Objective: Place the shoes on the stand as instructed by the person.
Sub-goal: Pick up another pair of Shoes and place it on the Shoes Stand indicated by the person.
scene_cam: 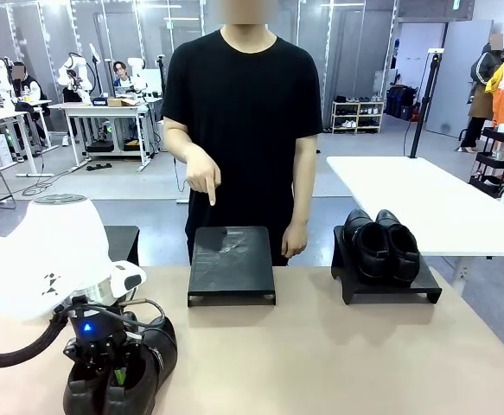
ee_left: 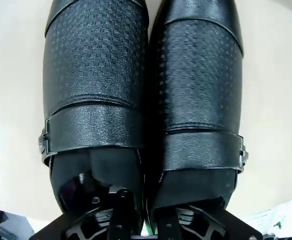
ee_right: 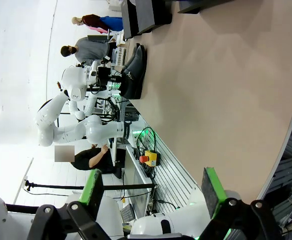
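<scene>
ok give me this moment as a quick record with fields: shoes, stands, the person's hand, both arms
buckle-strap pair: side by side on the table, near left corner
left gripper: jaws shut on the buckle-strap pair, one finger inside each shoe, pinching the inner walls together
right gripper: jaws open, holding nothing
second pair: on the right stand, side by side
middle stand: at the far edge, in front of the person
person's hand: index finger pointing down at the middle stand

The buckle shoes (ee_left: 95, 75) were black, embossed with a dotted grid; their buckles (ee_left: 44, 142) seemingly silver. The table (scene_cam: 321, 354) was beige, the middle stand (scene_cam: 232, 259) black.
</scene>
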Tool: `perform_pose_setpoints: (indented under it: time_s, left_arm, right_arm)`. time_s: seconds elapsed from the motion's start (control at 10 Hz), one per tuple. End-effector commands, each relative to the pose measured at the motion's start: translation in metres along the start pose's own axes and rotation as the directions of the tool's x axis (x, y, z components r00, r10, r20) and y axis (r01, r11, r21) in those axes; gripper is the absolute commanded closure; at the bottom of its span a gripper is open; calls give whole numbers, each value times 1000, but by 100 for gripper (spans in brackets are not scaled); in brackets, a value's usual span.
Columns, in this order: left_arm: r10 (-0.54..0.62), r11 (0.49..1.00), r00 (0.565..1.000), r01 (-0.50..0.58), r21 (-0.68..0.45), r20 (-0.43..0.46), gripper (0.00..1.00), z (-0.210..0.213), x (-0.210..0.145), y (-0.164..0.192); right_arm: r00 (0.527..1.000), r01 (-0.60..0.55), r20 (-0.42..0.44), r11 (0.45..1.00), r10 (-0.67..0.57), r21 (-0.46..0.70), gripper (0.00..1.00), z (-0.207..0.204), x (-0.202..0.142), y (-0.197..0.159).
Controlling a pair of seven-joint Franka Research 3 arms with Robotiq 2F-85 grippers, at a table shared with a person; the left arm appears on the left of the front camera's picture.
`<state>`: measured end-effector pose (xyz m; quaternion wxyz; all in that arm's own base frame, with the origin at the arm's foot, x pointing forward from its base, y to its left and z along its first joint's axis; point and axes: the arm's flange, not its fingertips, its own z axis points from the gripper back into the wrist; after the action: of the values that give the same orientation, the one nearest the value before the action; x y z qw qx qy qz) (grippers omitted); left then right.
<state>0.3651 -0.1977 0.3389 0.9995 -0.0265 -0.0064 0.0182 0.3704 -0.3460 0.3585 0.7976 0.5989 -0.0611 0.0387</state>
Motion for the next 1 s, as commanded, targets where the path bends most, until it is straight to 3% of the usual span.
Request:
perform_pose_setpoints:
  time_s: [0.0, 0.9]
  left_arm:
    - [17, 999, 1000, -18, 35, 6, 100, 5, -6, -1]
    - [24, 1000, 990, -22, -12, 141, 100, 80, -36, -5]
  right_arm:
    - [1000, 2, 1, 1000, -2, -14, 0, -2, -3, 2]
    - [1000, 2, 1, 1000, -2, -14, 0, -2, -3, 2]
